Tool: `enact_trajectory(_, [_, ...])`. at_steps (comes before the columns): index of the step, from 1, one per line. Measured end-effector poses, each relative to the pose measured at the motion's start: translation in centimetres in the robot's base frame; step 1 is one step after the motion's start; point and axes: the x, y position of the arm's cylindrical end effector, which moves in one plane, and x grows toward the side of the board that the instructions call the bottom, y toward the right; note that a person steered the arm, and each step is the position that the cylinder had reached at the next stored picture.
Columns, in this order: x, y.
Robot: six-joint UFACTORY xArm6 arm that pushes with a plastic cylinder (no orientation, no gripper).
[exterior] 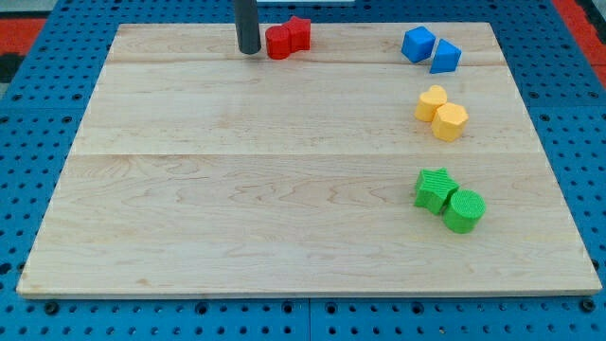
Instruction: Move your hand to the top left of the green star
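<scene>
The green star (435, 188) lies on the wooden board at the view's lower right, touching a green cylinder (464, 210) just right and below it. My tip (249, 50) stands at the view's top, left of centre, far up and to the left of the green star. It is just left of a red cylinder (278, 43), which touches a red star (299, 33).
A blue cube (418, 44) and a blue triangular block (445, 57) sit at the top right. Two yellow blocks (431, 102) (450, 121) lie below them. The wooden board (237, 189) rests on a blue pegboard surface.
</scene>
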Motion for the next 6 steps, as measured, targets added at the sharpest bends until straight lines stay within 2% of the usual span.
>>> enact_trajectory(1, [1.3, 0.2])
enact_trajectory(3, [6.5, 8.4])
enact_trajectory(6, [20.9, 19.6])
